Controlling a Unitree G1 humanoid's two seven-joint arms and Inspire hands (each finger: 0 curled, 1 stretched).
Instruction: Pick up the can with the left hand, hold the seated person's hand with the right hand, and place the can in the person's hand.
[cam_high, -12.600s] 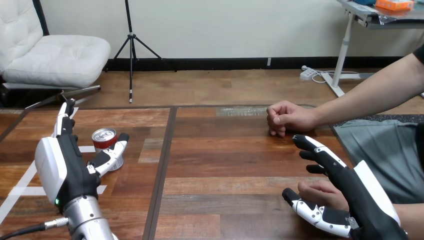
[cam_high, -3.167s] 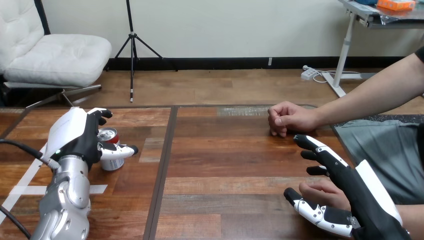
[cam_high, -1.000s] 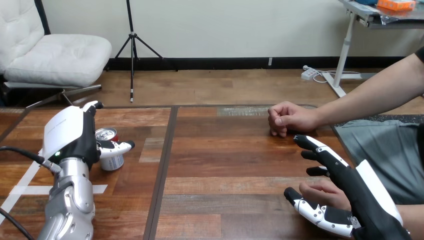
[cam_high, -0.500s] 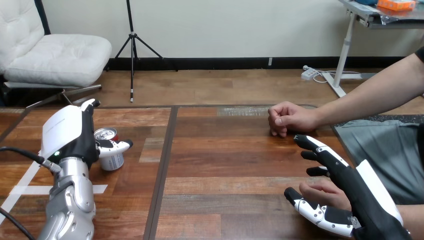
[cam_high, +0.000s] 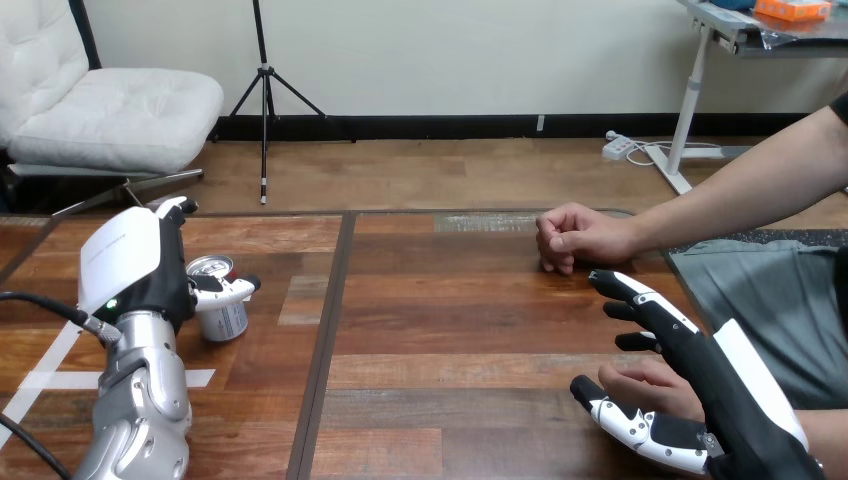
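My left hand (cam_high: 130, 270) grasps the can (cam_high: 225, 318) standing at its three o'clock on the table (cam_high: 450, 330), thumb across its front. My right hand (cam_high: 715, 385), at five o'clock, rests with straight, released fingers over the person's hand (cam_high: 640, 383).

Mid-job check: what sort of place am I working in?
Probably a staged test bench rather than a home: a wooden table with white tape marks, one can by the left hand, and the person's farther hand resting on it.

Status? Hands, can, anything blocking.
Left hand against can, grip unclear; can upright on table. Right hand open over person's near hand. Person's fist rests farther back.
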